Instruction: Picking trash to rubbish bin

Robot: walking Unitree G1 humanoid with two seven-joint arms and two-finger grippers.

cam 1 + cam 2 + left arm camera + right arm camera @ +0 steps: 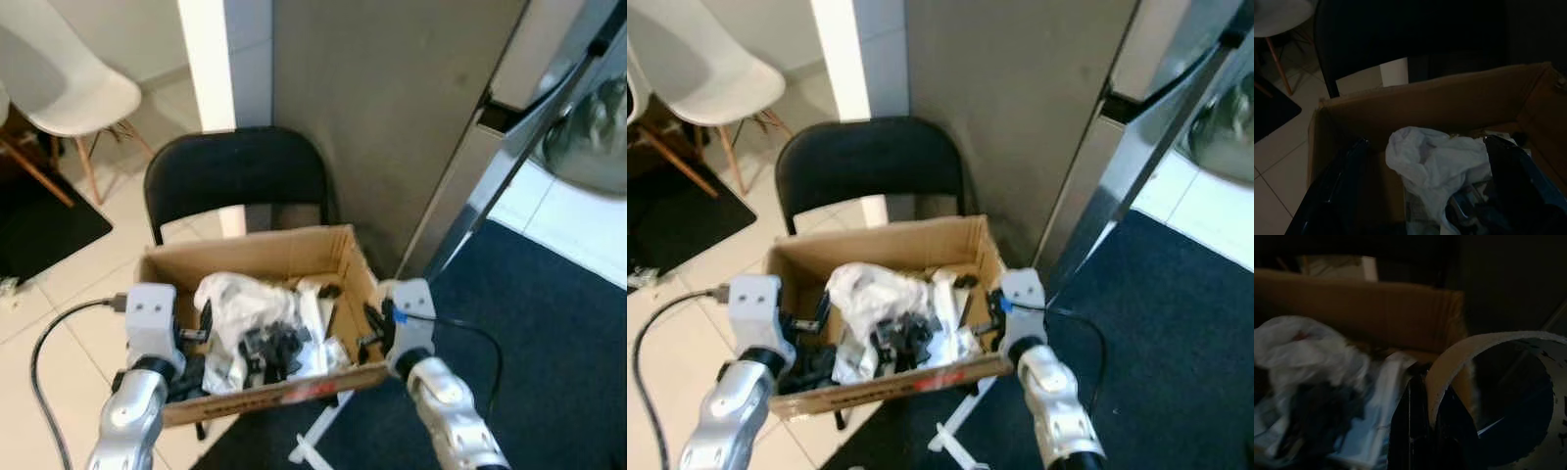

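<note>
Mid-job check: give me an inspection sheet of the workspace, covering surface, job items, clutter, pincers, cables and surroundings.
Surface: pale tiled floor on the robot's left, dark blue carpet on its right.
Job items: open cardboard box holding a crumpled white plastic bag, dark scraps and white packaging.
Clutter: white strip on the carpet below the box.
Pincers: left pincer open, fingers astride the white bag inside the box; right pincer at the box's right wall, holding a curved cardboard ring.
Cables: black cable looping from the left wrist; another at the right wrist.
Surroundings: black folding chair behind the box, white chair, grey wall panel, slanted metal bar.
</note>
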